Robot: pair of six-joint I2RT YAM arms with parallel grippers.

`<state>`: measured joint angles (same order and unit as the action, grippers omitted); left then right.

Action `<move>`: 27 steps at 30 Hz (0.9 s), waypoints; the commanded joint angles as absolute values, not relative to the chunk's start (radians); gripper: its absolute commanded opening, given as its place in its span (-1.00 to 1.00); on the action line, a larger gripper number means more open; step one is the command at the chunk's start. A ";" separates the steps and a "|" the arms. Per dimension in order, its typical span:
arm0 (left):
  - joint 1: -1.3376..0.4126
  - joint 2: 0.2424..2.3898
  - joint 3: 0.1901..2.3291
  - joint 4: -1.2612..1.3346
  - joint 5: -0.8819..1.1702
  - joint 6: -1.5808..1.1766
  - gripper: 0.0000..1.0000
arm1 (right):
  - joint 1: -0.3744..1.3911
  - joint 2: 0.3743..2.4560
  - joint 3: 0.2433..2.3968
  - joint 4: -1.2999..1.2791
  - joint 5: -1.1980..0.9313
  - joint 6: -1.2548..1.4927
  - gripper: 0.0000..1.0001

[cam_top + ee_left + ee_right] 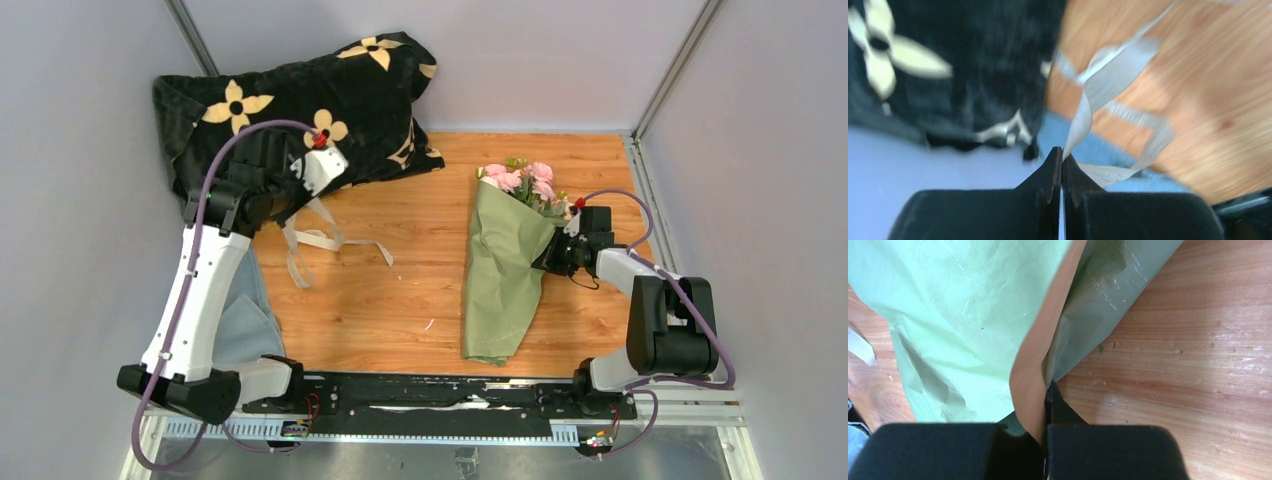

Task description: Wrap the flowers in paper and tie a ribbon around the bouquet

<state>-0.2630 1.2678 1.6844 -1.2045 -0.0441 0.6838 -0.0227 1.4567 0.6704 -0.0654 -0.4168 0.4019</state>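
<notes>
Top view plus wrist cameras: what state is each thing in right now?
flowers: wrapped, blooms poking out of the paper's top.
paper: rolled into a cone, lying on the table, edge pinched.
ribbon: untied, one part lifted, rest loose on the table.
left gripper: shut on the ribbon.
right gripper: shut on the paper's edge.
pillow: slumped in the far left corner.

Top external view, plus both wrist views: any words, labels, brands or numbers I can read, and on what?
No readable text in any view.
Black pillow: only tan flower prints, no letters.
Paper and ribbon: no print visible.
Small parts on the base rail: too small to read.
</notes>
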 commanded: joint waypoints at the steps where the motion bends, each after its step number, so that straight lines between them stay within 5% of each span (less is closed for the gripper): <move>1: -0.111 1.230 1.414 -1.121 -0.570 0.830 -1.00 | -0.036 1.459 0.691 -0.087 -0.394 0.382 -1.00; 3: 0.048 1.219 1.203 -0.865 -0.848 1.012 -1.00 | -0.037 1.467 0.695 -0.086 -0.397 0.378 -1.00; 6: 0.284 1.297 1.151 -0.570 -0.924 1.145 -0.97 | -0.036 1.477 0.700 -0.087 -0.400 0.375 -1.00; 9: 0.288 1.423 1.302 -0.825 -0.786 0.954 0.08 | -0.036 1.482 0.707 -0.092 -0.400 0.372 -1.00; 12: 0.165 1.419 1.316 -0.919 -0.525 0.905 0.74 | -0.036 1.484 0.710 -0.094 -0.398 0.372 -1.00; 19: -0.299 1.412 1.218 -0.912 -0.032 1.060 0.76 | -0.037 1.477 0.715 -0.116 -0.390 0.363 -1.00; 23: -0.337 1.542 1.244 -0.840 0.234 1.216 0.71 | -0.036 1.472 0.708 -0.117 -0.390 0.365 -1.00; 27: -0.340 1.668 1.236 -0.710 0.279 1.340 0.73 | -0.036 1.470 0.707 -0.119 -0.387 0.359 -1.00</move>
<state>-0.3428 1.5654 1.2377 -0.8124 0.0998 1.1610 -0.0227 1.4727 0.6956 -0.0841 -0.4129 0.3771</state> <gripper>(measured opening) 0.860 0.006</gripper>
